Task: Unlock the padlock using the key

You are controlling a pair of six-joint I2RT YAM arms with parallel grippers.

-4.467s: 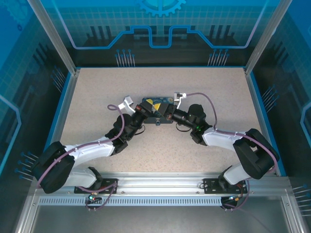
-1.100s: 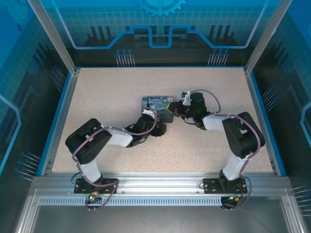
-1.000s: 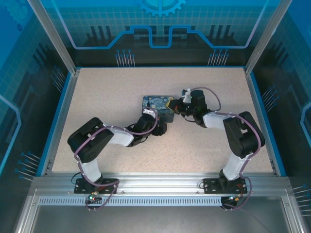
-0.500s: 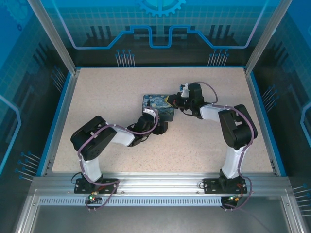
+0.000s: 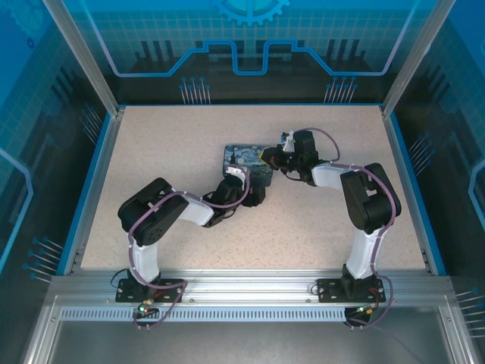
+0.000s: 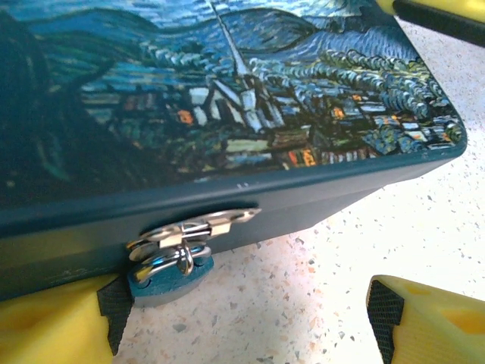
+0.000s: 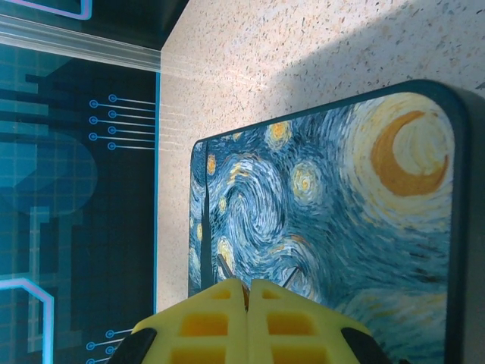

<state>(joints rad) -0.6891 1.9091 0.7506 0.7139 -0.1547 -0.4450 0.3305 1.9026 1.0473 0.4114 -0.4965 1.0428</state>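
**A:** Grippers first: how are they standing?

**B:** The left gripper (image 6: 246, 315) is gaping wide, released. Its yellow pads (image 6: 49, 330) are sitting low at either side of the left wrist view, with speckled table (image 6: 318, 280) between them. The right gripper (image 7: 246, 296) is clenched, its two yellow fingers (image 7: 201, 322) pressing flat together. Whether the key is sitting between them I cannot tell.

**A:** And outward from there?

**B:** The left wrist camera is looking along the front wall of the blue painted box (image 6: 227, 114). A silver hasp (image 6: 193, 227) is folding down over that wall, and the padlock (image 6: 168, 274) is hanging from it, low against the box and just beside the left-hand pad. The right wrist camera is looking down on the box lid (image 7: 341, 227), all swirls and a crescent moon, with the closed fingers hovering at its edge.

**A:** What is the overhead camera adding?

**B:** Both arms at once. The left gripper (image 5: 254, 196) is reaching in at the near side of the box (image 5: 241, 158), and the right gripper (image 5: 271, 158) is meeting its right side. From up there the padlock is too small to make out.
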